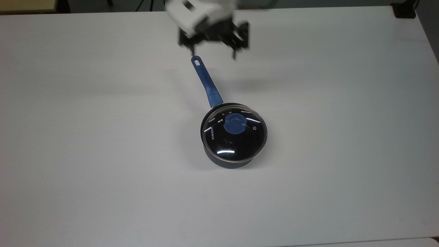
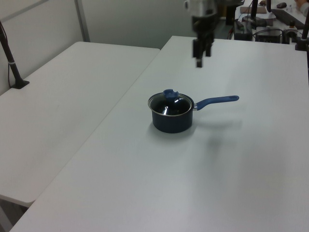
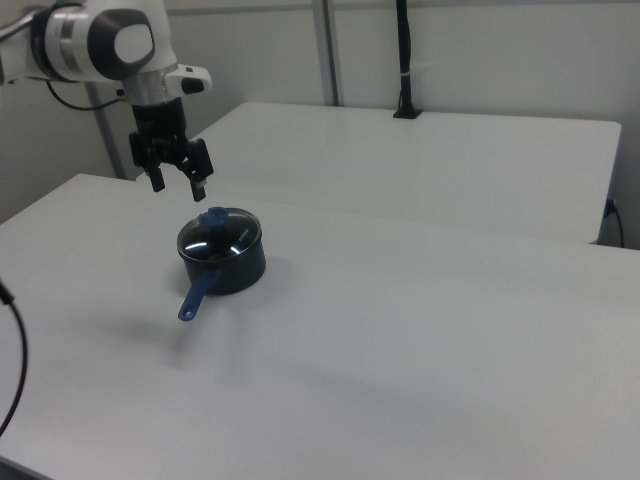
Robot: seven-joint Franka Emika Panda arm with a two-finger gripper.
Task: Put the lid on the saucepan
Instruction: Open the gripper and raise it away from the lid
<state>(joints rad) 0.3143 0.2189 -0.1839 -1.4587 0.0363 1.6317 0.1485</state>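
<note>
1. The arm (image 3: 110, 40) has a glossy white shell, with rounded, tube-like segments.
2. A dark grey round cap sits on the side of one joint, and dark bands ring the segment behind it (seen in the right view).
3. The gripper (image 3: 178, 183) is black, mounted under a white wrist block (image 1: 197, 13).
4. Its two fingers (image 3: 200, 188) are slim, dark and set apart.
5. A thin dark cable (image 3: 60, 98) loops beneath the arm in the right view.

lid (image 1: 235, 133): clear glass, blue knob, seated on saucepan | saucepan (image 1: 224, 161): dark, upright
</note>
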